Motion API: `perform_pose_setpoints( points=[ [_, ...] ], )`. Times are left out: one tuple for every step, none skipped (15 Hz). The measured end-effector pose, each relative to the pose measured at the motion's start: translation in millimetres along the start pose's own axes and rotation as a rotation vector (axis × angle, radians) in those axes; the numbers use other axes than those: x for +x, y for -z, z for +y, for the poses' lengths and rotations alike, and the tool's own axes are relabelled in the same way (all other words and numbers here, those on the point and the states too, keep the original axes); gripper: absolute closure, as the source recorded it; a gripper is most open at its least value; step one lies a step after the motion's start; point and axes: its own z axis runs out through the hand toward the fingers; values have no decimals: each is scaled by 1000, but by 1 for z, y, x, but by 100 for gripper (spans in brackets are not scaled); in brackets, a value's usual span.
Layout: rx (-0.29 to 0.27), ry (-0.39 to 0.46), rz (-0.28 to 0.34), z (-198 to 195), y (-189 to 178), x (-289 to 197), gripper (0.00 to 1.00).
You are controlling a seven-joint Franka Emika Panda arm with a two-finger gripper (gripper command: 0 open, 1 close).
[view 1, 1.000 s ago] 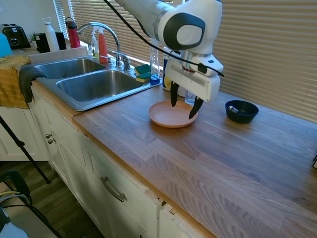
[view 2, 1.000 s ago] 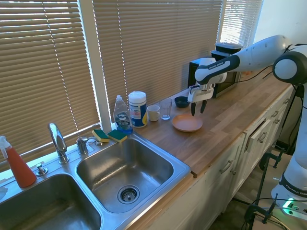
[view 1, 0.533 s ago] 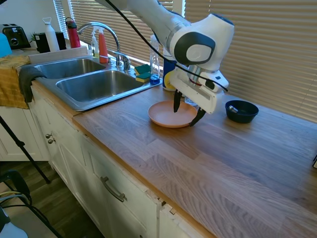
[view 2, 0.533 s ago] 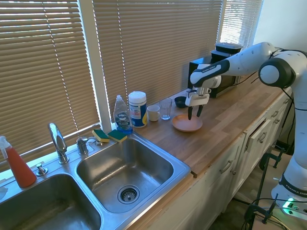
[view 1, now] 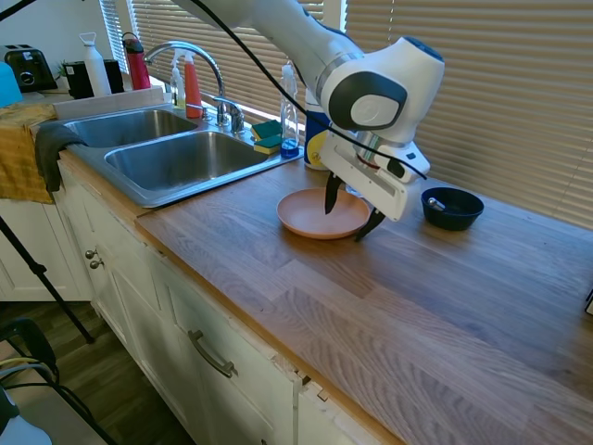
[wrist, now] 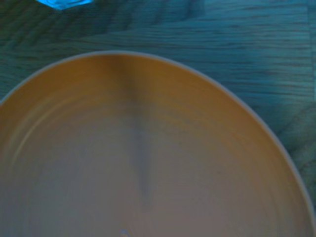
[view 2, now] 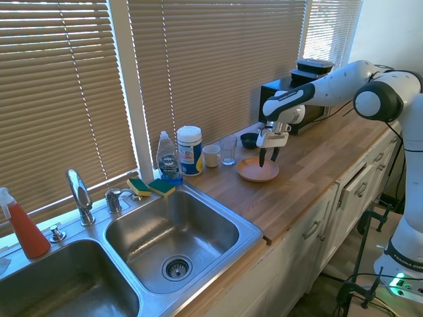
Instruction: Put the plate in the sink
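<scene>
First exterior view: the gripper (view 1: 349, 216) is down at the plate (view 1: 310, 217), fingers spread apart, one over the plate's inside and the other outside its rim on the side toward the blue bowl (view 1: 451, 208). The plate lies flat on the wooden counter (view 1: 417, 306), not gripped. The sink (view 1: 176, 159) is well off beyond the plate's far side from the bowl.

Second exterior view: the gripper (view 2: 268, 158), fingers parted, straddles the plate's (view 2: 254, 173) rim. A glass (view 2: 229, 150) and cup (view 2: 211, 156) stand near, toward the window. The sink (view 2: 168, 231) lies well apart.

Wrist view: the plate (wrist: 148, 158) fills the picture, blurred, with counter (wrist: 247, 44) beyond its rim.
</scene>
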Motion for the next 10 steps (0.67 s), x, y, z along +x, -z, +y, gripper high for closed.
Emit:
perform_pose_setpoints(
  points=[
    [1, 2, -1, 2, 0, 1, 100],
    [4, 3, -2, 3, 0, 3, 100],
    [8, 5, -5, 5, -1, 4, 100],
    [11, 8, -7, 6, -1, 5, 100],
    [13, 8, -9, 7, -2, 6, 100],
    [18, 6, -12, 8, -2, 7, 100],
    [26, 9, -16, 10, -3, 8, 100],
    [35, 12, -20, 11, -3, 10, 100],
    [42, 14, -24, 13, -4, 12, 100],
    [48, 14, -28, 14, -4, 14, 100]
  ],
)
